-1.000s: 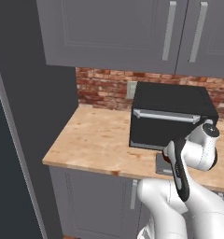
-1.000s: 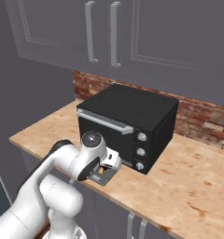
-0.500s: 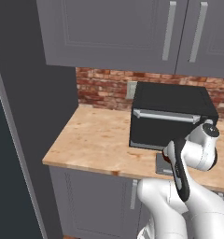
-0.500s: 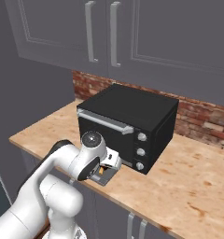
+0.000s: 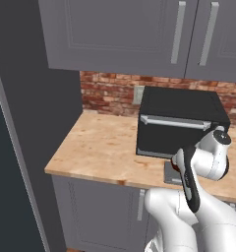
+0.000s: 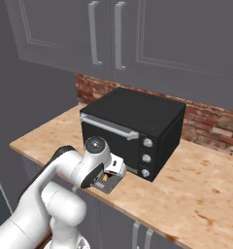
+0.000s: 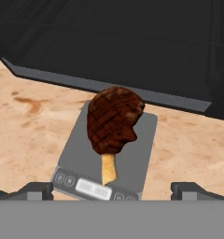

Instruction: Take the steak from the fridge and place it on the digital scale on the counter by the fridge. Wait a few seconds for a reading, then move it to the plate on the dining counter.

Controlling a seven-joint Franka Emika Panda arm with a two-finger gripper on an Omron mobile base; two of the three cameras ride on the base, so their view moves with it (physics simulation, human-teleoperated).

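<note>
The steak [image 7: 113,122], dark brown with grill marks and a pale bone end, lies flat on the digital scale [image 7: 144,140], a small grey pad with a display strip on its near edge. The scale rests on the wood-grain counter [image 5: 100,147] just in front of the black toaster oven. My gripper [image 7: 112,189] hangs over the scale, open, with its fingertips [image 7: 37,189] spread far to either side of the steak and touching nothing. From the right base view the gripper [image 6: 111,174] sits low over the scale [image 6: 107,186], and the arm hides most of the pad.
A big black toaster oven [image 6: 133,126] stands right behind the scale, in front of a brick backsplash. Grey wall cabinets [image 5: 139,34] hang above. The fridge's slate-grey side [image 5: 36,123] rises at the left end of the counter. Bare worktop stretches left of the oven.
</note>
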